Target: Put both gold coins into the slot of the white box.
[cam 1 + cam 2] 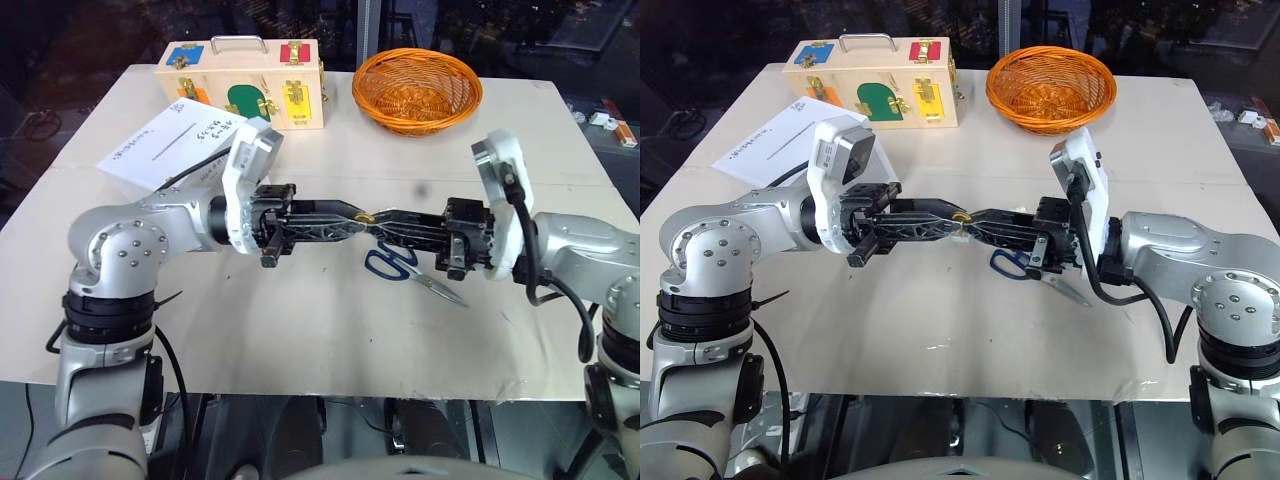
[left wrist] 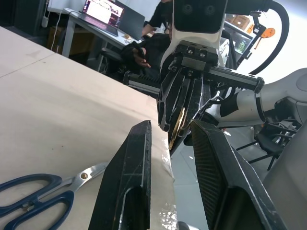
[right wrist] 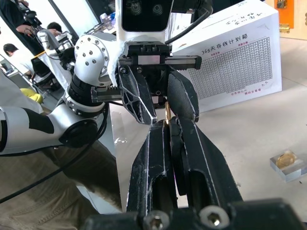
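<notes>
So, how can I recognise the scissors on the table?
Look at the beige table, below the spot where the two grippers meet. The scissors lie flat there, partly hidden. Only they have blue finger loops and a metal blade.

Even, bright light falls on the pale table (image 1: 330, 300) from above, while the room behind it sits nearly black in the head views. Soft, short shadows lie under the scissors (image 1: 400, 265) and the orange basket (image 1: 417, 90). White arm shells catch mild glare. In the left wrist view the background blows out to white on one side, and the near black fingers (image 2: 127, 187) loom large and soft. The right wrist view is crisp on the white box (image 3: 230, 62) print, with its own fingers (image 3: 153, 167) slightly blurred
</notes>
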`<action>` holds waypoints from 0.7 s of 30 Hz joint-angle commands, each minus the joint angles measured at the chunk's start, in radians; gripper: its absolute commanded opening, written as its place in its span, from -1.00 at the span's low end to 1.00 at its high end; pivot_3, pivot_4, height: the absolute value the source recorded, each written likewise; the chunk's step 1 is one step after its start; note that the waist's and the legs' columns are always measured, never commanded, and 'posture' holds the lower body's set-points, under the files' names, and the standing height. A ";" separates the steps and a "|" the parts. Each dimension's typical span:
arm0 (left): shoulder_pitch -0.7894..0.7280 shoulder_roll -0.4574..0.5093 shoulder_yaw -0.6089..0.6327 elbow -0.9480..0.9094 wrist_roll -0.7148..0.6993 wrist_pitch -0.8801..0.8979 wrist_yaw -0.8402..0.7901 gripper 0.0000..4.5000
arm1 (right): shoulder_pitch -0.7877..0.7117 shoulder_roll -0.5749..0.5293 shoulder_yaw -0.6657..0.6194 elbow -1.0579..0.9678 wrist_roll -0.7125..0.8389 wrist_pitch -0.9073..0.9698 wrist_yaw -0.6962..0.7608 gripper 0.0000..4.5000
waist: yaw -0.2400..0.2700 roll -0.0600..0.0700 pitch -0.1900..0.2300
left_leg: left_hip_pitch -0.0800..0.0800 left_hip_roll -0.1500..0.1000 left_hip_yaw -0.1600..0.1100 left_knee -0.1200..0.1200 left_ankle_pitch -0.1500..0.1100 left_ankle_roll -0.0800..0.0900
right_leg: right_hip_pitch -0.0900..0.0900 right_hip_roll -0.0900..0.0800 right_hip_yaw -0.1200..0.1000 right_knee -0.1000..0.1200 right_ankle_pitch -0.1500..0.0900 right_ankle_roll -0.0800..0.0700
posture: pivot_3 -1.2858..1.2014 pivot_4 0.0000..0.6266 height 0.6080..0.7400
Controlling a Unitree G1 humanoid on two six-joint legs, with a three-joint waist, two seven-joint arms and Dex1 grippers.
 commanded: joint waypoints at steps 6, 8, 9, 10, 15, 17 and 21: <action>-0.012 0.007 0.044 -0.001 -0.030 0.007 0.009 -0.67 | 0.005 -0.020 0.000 -0.016 0.039 -0.034 0.003 -1.00 | 0.000 0.000 0.000 | 0.000 0.000 0.000 0.000 0.000 0.000 | 0.000 0.000 0.000 0.000 0.000 0.000 | 0.03 -0.52 0.79; -0.010 0.006 0.045 -0.004 -0.029 0.005 0.008 -0.73 | 0.006 -0.022 0.001 -0.016 0.040 -0.036 0.001 -1.00 | 0.000 0.000 0.000 | 0.000 0.000 0.000 0.000 0.000 0.000 | 0.000 0.000 0.000 0.000 0.000 0.000 | 0.03 -0.52 0.79; -0.006 0.006 0.044 -0.008 -0.030 0.006 0.007 -0.73 | 0.006 -0.023 0.003 -0.016 0.040 -0.039 0.000 -1.00 | 0.000 0.000 0.000 | 0.000 0.000 0.000 0.000 0.000 0.000 | 0.000 0.000 0.000 0.000 0.000 0.000 | 0.03 -0.52 0.79; -0.004 0.006 0.045 -0.011 -0.032 0.007 0.006 -0.73 | 0.006 -0.024 0.004 -0.017 0.041 -0.041 -0.002 -1.00 | 0.000 0.000 0.000 | 0.000 0.000 0.000 0.000 0.000 0.000 | 0.000 0.000 0.000 0.000 0.000 0.000 | 0.03 -0.52 0.79; 0.001 0.008 0.041 -0.015 -0.030 0.006 -0.003 -0.73 | 0.008 -0.029 0.010 -0.018 0.042 -0.051 -0.005 -1.00 | 0.000 0.000 0.000 | 0.000 0.000 0.000 0.000 0.000 0.000 | 0.000 0.000 0.000 0.000 0.000 0.000 | 0.03 -0.52 0.79; 0.004 0.008 0.036 -0.020 -0.025 0.003 -0.010 -0.73 | 0.008 -0.029 0.012 -0.018 0.043 -0.054 -0.005 -1.00 | 0.000 0.000 0.000 | 0.000 0.000 0.000 0.000 0.000 0.000 | 0.000 0.000 0.000 0.000 0.000 0.000 | 0.03 -0.52 0.79; 0.007 0.009 0.033 -0.022 -0.021 0.001 -0.017 -0.73 | 0.008 -0.030 0.014 -0.019 0.045 -0.058 -0.006 -1.00 | 0.000 0.000 0.000 | 0.000 0.000 0.000 0.000 0.000 0.000 | 0.000 0.000 0.000 0.000 0.000 0.000 | 0.03 -0.52 0.79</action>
